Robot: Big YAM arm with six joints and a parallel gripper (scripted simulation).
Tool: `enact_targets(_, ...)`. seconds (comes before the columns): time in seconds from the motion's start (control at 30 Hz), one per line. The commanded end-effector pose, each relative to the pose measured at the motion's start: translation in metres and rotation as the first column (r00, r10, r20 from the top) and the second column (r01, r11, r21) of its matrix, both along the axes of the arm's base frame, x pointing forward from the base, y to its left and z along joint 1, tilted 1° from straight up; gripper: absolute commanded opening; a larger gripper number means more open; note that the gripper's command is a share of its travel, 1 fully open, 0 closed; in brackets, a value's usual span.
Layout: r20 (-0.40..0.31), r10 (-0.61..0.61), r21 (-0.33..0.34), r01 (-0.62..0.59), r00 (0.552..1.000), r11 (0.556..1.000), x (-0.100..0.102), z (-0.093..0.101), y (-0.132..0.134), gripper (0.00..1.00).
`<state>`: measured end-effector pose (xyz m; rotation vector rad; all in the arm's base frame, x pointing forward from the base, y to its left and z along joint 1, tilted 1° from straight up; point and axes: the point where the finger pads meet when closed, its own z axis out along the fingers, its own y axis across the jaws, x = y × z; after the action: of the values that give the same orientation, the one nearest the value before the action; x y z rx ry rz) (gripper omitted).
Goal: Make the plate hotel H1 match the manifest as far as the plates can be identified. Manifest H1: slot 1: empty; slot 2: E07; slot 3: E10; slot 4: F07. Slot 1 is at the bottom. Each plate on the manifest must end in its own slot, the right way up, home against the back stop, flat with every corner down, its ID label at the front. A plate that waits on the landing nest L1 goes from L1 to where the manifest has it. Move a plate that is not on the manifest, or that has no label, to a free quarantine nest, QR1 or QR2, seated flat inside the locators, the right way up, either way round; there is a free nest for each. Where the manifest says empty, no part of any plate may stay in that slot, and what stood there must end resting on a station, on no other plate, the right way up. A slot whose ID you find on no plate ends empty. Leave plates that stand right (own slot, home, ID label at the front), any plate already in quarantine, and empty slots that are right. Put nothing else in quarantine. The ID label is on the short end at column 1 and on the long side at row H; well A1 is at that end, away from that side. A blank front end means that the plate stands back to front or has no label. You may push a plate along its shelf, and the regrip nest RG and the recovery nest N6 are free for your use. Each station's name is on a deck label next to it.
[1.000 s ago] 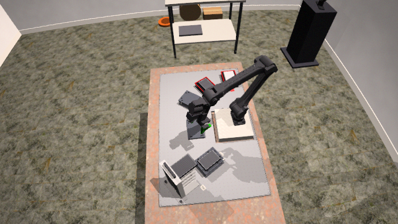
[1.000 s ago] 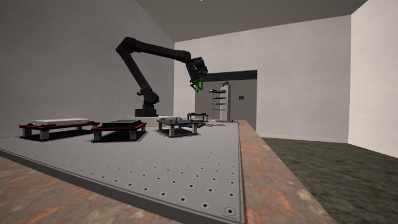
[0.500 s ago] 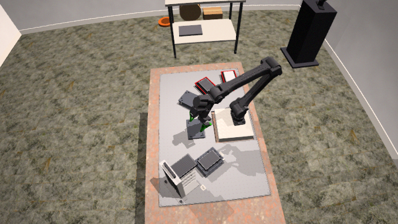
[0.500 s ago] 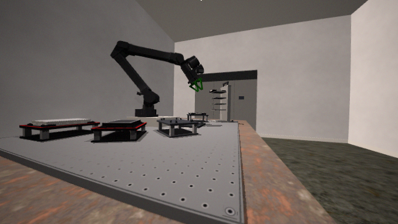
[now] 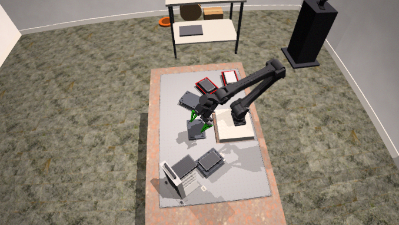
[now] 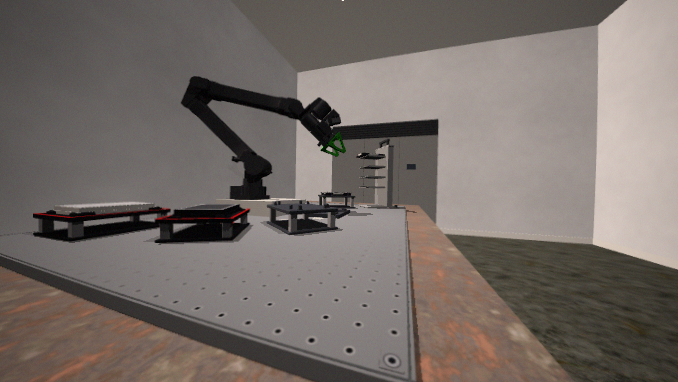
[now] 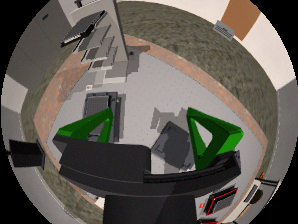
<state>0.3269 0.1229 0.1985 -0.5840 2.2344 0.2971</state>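
The plate hotel H1 [image 5: 188, 184] [image 6: 389, 175] [image 7: 115, 26] stands at the near left corner of the deck. A dark plate [image 5: 183, 166] [image 6: 366, 154] lies at its top. What its lower slots hold is too small to tell. Beside it a dark plate [image 5: 209, 160] sits on a nest. My gripper [image 5: 199, 121] [image 6: 332, 146] [image 7: 149, 111] is open and empty. It hangs high above an empty dark nest [image 5: 196, 130] [image 6: 336, 198] in the middle of the deck. No labels are readable.
Two red-edged nests stand at the far end, one with a dark plate [image 5: 206, 85] [image 6: 207, 211], one with a white plate [image 5: 229, 77] [image 6: 102, 206]. Another empty dark nest [image 5: 188, 100] [image 6: 300, 215] lies between them and the gripper. The arm's white base block [image 5: 235, 133] is to the right.
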Motion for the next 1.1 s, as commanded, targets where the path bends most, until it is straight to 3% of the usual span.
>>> enact_targets(0.0, 0.086, -0.029, 0.047, 0.025, 0.996, 0.999, 0.006, 0.016, -0.004, 1.0)
enact_targets(0.27, 0.2, -0.039, 0.112, 0.017, 0.979, 0.994, 0.005, 0.016, -0.008, 1.0)
enact_targets(0.4, 0.221, -0.027, 0.101, 0.005, 0.975, 0.995, 0.005, 0.016, -0.015, 1.0)
enact_targets(0.43, 0.248, -0.028, 0.104, 0.002, 0.968, 0.995, 0.01, 0.034, -0.017, 1.0)
enact_targets(0.47, 0.22, -0.027, 0.099, 0.005, 0.975, 0.995, 0.007, 0.027, -0.021, 1.0)
enact_targets(0.63, 0.209, -0.026, 0.094, 0.006, 0.978, 0.996, 0.003, 0.02, -0.038, 1.0)
enact_targets(0.97, 0.248, -0.024, 0.087, 0.002, 0.968, 0.996, 0.011, 0.043, -0.066, 1.0)
enact_targets(1.07, 0.234, -0.024, 0.085, 0.004, 0.972, 0.996, 0.012, 0.038, -0.077, 1.0)
